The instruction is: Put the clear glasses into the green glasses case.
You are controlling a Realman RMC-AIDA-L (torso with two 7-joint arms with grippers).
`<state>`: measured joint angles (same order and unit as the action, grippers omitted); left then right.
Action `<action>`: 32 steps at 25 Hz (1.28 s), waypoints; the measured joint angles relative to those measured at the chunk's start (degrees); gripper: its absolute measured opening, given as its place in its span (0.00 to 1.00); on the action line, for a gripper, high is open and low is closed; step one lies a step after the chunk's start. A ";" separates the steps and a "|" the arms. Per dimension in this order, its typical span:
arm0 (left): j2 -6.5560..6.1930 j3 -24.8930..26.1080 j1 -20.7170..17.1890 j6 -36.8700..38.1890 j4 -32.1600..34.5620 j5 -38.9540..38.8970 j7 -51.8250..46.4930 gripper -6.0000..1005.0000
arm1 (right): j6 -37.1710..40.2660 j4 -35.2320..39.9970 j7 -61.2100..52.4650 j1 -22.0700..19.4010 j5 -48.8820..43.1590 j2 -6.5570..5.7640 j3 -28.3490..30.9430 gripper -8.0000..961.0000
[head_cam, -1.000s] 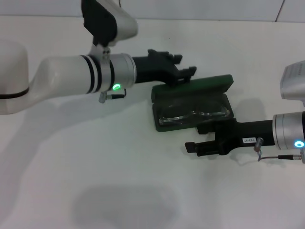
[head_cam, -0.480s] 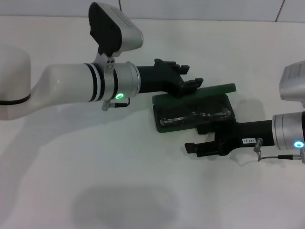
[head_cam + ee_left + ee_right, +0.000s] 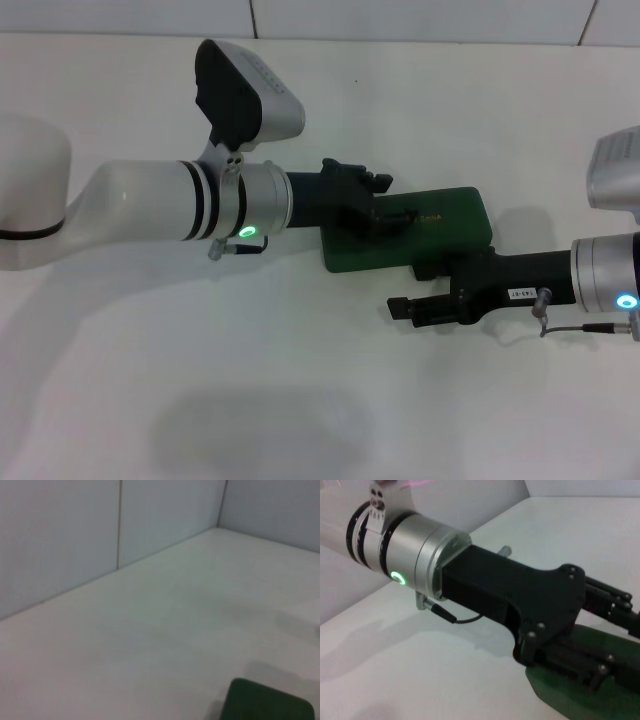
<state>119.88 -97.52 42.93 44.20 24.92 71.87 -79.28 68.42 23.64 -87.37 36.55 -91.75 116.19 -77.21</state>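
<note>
The green glasses case [image 3: 440, 235] lies closed on the white table in the middle of the head view, with gold lettering on its lid. The clear glasses are hidden inside it. My left gripper [image 3: 392, 200] rests open on top of the lid's left part, fingers pressing down on it. At the case's near right edge is my right gripper [image 3: 412, 288], open and touching or almost touching that edge. A corner of the case [image 3: 265, 702] shows in the left wrist view. The right wrist view shows the left arm's wrist [image 3: 415, 550] over the case [image 3: 560, 695].
The white table [image 3: 300, 400] stretches bare to the front and left of the case. A tiled wall [image 3: 400, 15] bounds it at the back. Both forearms reach in from the sides and crowd the space around the case.
The case's lid, open one second ago with the glasses visible inside, has swung down shut under my left gripper, which moved forward and down with it. The right gripper has stayed put.
</note>
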 joint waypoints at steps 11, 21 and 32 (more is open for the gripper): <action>-0.10 12.77 -10.09 9.61 12.95 -3.36 3.61 0.54 | 9.04 3.85 0.50 -0.78 0.43 -0.31 0.39 0.88; -6.44 35.21 -16.93 42.98 14.62 -5.66 4.30 0.54 | 25.61 24.56 10.17 -9.60 0.43 -0.97 15.90 0.88; -2.26 35.29 -23.57 45.75 10.14 6.82 17.30 0.55 | 32.47 12.69 33.96 -12.55 7.50 -0.83 18.51 0.88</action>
<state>117.62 -62.23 19.36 89.95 35.07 78.70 -61.98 100.89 36.34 -53.40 24.01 -84.25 115.36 -58.70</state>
